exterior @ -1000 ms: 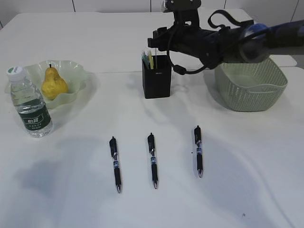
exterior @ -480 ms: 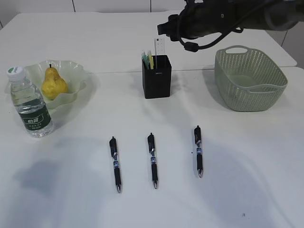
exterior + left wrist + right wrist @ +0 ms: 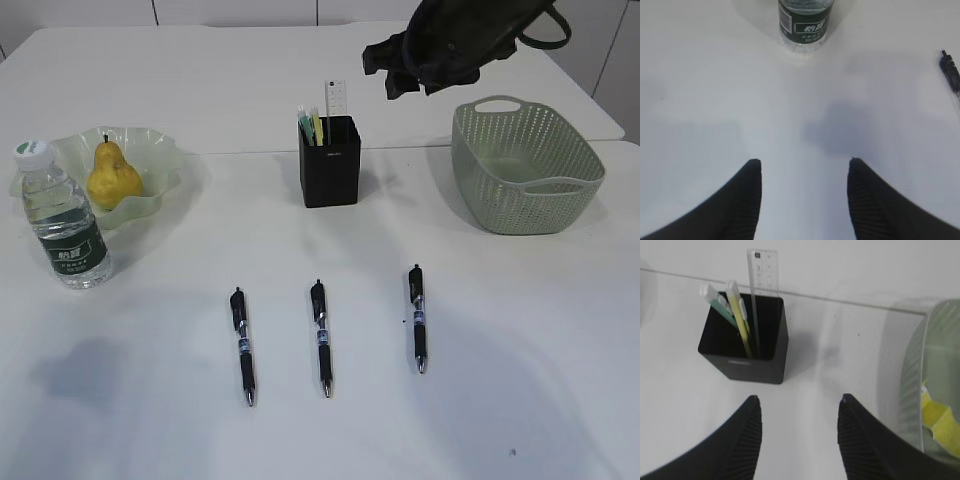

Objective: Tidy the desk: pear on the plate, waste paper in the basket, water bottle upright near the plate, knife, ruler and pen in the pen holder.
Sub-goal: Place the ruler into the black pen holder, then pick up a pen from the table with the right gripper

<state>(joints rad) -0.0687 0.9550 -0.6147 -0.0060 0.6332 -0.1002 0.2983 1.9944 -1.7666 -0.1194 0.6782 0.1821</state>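
The yellow pear (image 3: 112, 176) lies on the pale green wavy plate (image 3: 160, 160). The water bottle (image 3: 63, 216) (image 3: 805, 22) stands upright just in front of the plate. The black pen holder (image 3: 331, 165) (image 3: 747, 352) holds the clear ruler (image 3: 335, 100) (image 3: 763, 280) and the knife with its yellow handle (image 3: 741, 320). Three pens (image 3: 243, 345) (image 3: 320, 338) (image 3: 417, 318) lie in a row on the table. The waste paper (image 3: 940, 417) lies inside the basket (image 3: 525, 170) (image 3: 912, 385). My right gripper (image 3: 799, 397) hangs open and empty above the table between holder and basket. My left gripper (image 3: 805, 161) is open over bare table, short of the bottle.
The right arm (image 3: 460, 35) reaches in high at the back, between the holder and the basket. One pen's end (image 3: 951, 70) shows at the right edge of the left wrist view. The white table (image 3: 520, 330) has a seam running behind the holder.
My right arm has lifted and drawn back to the upper right from over the pen holder, leaving the ruler standing in it. Nothing on the table has moved.
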